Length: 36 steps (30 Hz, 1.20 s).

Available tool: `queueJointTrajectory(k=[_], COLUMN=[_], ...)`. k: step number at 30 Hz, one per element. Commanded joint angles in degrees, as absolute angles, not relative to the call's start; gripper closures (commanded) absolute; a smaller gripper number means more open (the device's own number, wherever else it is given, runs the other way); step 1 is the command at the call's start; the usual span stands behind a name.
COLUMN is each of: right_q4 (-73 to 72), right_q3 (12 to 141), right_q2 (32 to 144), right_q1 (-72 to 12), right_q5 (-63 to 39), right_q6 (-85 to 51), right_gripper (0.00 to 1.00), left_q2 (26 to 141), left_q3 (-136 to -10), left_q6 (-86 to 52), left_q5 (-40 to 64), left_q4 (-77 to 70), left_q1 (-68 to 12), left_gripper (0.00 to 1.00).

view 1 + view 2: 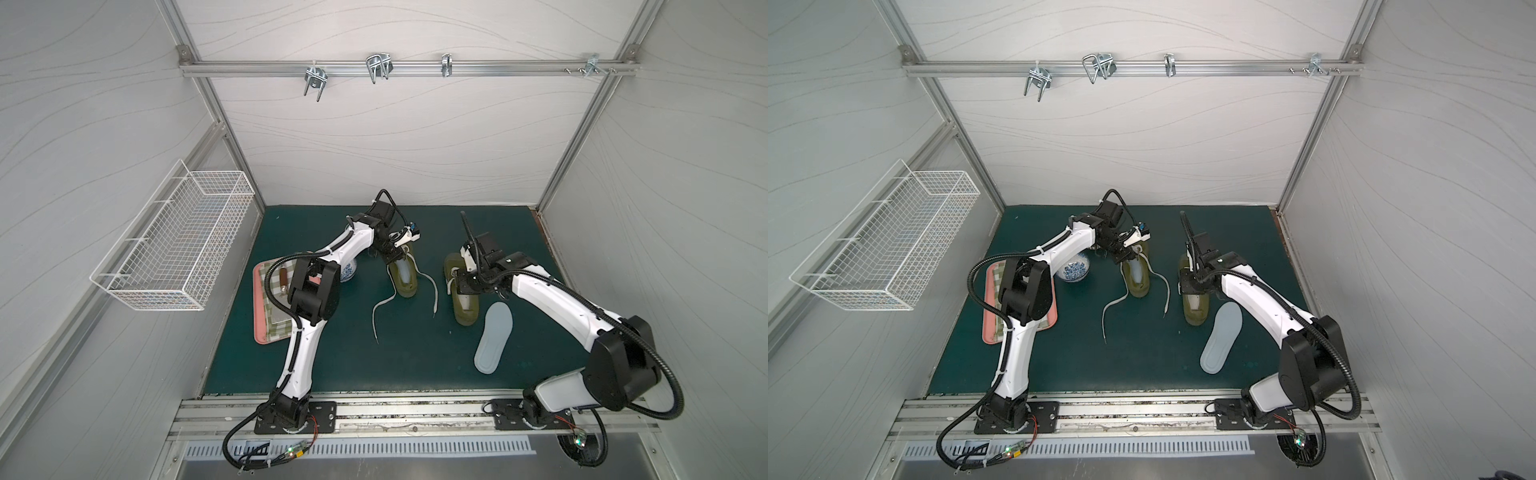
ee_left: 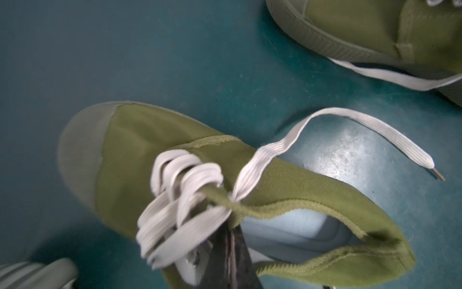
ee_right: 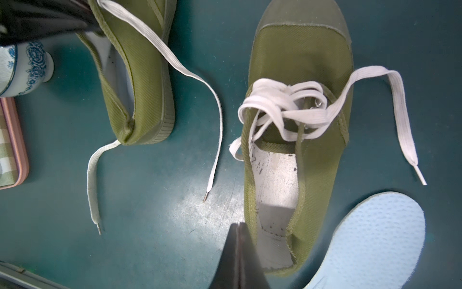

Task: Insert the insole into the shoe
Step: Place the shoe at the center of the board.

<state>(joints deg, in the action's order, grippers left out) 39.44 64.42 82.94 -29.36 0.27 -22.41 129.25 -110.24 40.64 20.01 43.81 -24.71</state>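
The left hand (image 2: 230,232) is pinching shut on the lace-side edge of the first shoe (image 1: 404,278), where the collar meets the bunched laces (image 2: 175,200). A pale blue insole (image 2: 287,230) is lying inside that shoe, filling the heel end as far as the left wrist view shows. The toe end is hidden under the upper, so I cannot tell whether it is sitting fully flat.

Taking 12 o'clock as the back wall in both top views, the second shoe (image 1: 463,307) is sitting at about 3 o'clock from the first, well apart, with its toe pointing near 12. Its opening is showing only the bare white lining (image 3: 275,187), with no insole in it. The loose insole (image 1: 494,336) is lying flat on the surface (image 1: 332,365) just beside that shoe's heel, at roughly 5 o'clock from it. The right hand (image 3: 238,240) is closed and carrying nothing. It is hanging by the shoe's heel-side rim at about 9 o'clock, and I cannot tell whether it is touching.

By my reading, one shoe is looking done or nearly so. For the second, everything is remaining: picking up the loose insole, feeding it toe-first under the laces (image 3: 287,105) and pressing the heel down.
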Motion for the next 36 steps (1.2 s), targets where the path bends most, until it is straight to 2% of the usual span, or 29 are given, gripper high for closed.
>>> queueJointTrajectory(k=[1, 26, 30, 36], right_q4=[40.1, 39.9, 40.2, 40.6], right_q3=[63.6, 62.6, 62.7, 62.2], right_q2=[81.5, 81.4, 81.0, 80.1], right_q1=[-29.1, -27.8, -27.4, -26.1], right_q5=[-0.5, -0.5, -0.6, -0.6], right_q6=[-21.6, -20.7, -20.2, -19.9], right_gripper=[1.0, 1.0, 1.0, 1.0], left_q2=[127.4, 136.0, 137.0, 134.7], left_q3=[-109.3, -114.4, -113.6, -116.1], left_q6=[42.6, 41.8, 41.6, 40.1], left_q5=[19.9, 14.6, 16.2, 15.5], left_q4=[41.6, 46.2, 46.1, 49.0], left_q1=[-25.8, -29.1, -28.9, -29.0], left_gripper=[0.98, 0.98, 0.9, 0.67])
